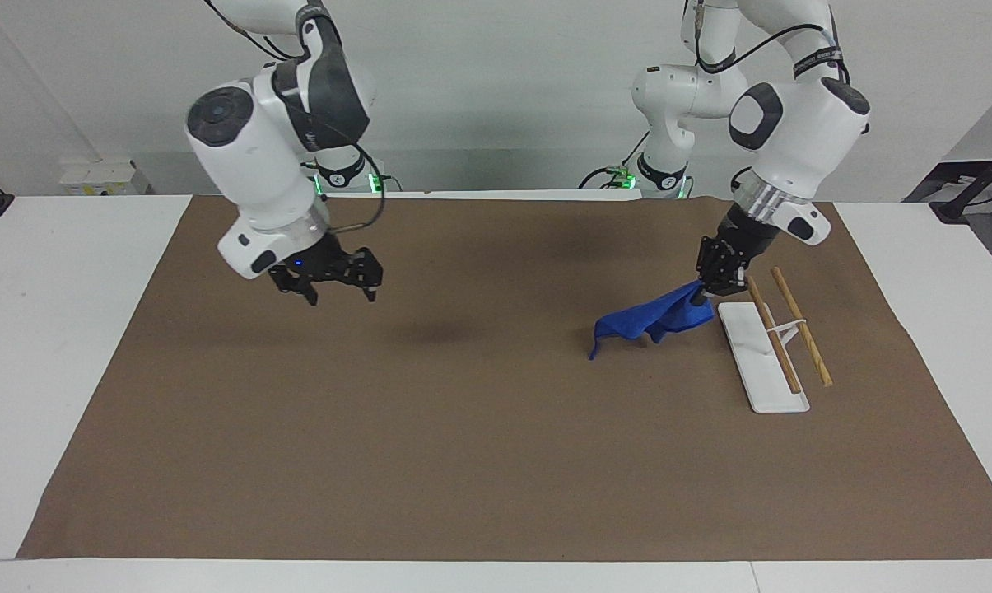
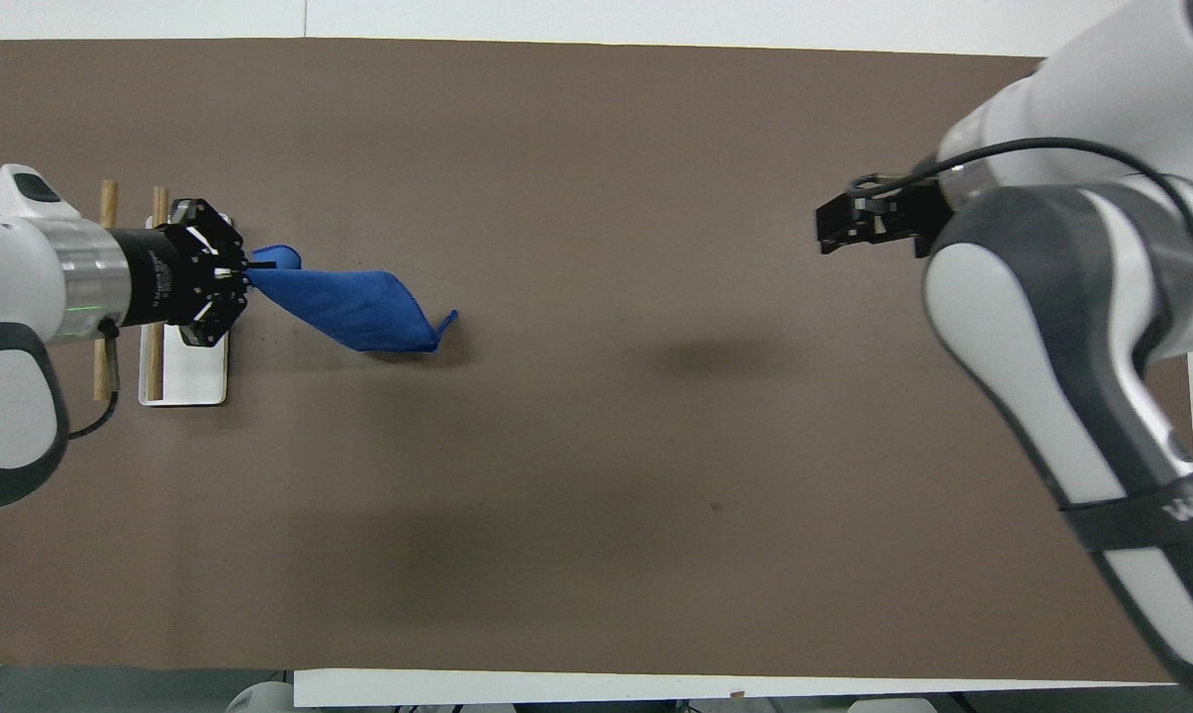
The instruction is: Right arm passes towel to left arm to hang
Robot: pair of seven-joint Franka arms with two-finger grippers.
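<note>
The blue towel (image 1: 648, 321) hangs stretched out from my left gripper (image 1: 703, 295), which is shut on one corner of it, right beside the white rack base (image 1: 755, 362). The towel's free end trails low over the mat toward the table's middle. In the overhead view the left gripper (image 2: 248, 282) holds the towel (image 2: 348, 307) at the rack base's (image 2: 185, 371) edge. My right gripper (image 1: 341, 290), with its blue wrist light, is open and empty, raised over the mat toward the right arm's end; it also shows in the overhead view (image 2: 839, 223).
The rack has two wooden rods (image 1: 800, 325) held above its white base by a thin white support, at the left arm's end of the brown mat (image 1: 463, 461). The rods' ends (image 2: 158, 203) show past the left wrist from above.
</note>
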